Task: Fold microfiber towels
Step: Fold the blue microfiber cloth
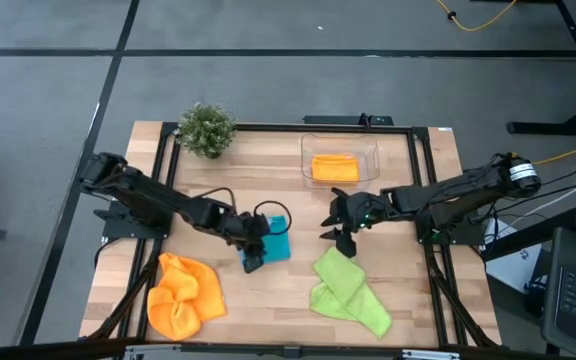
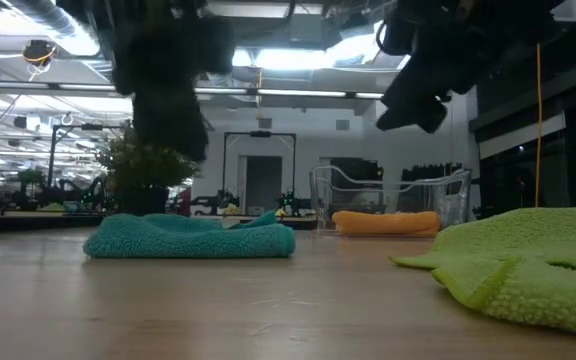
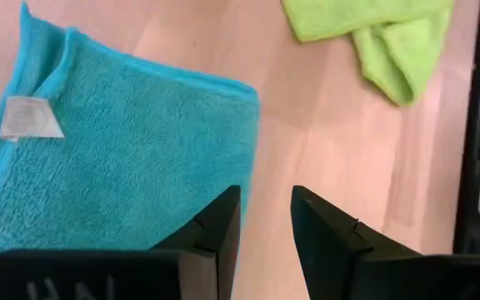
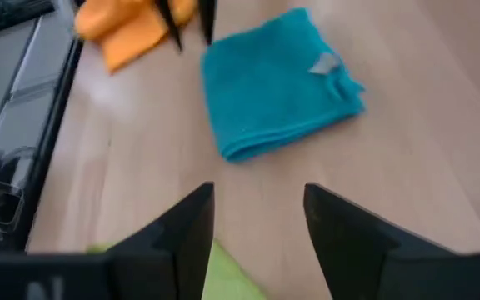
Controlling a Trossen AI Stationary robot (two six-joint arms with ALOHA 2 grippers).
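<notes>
Lime green towel (image 2: 528, 265) sprawls at the low view's lower right, unfolded; the teal towel (image 2: 190, 238) sits folded at centre-left. Both look light, limp and grippy, so a corner pinch seems best. Left gripper (image 3: 265, 225) and right gripper (image 4: 257, 221) hover with jaws apart, empty.

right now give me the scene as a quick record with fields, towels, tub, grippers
teal towel: folded, flat on the table middle
lime green towel: unfolded, rumpled, front right of table
orange towel: loose heap, front left
second orange towel: folded, inside the clear tub
left gripper: open, empty, above the teal towel's edge
right gripper: open, empty, above bare table between teal and lime green towels
potted plant: back left of table
</notes>
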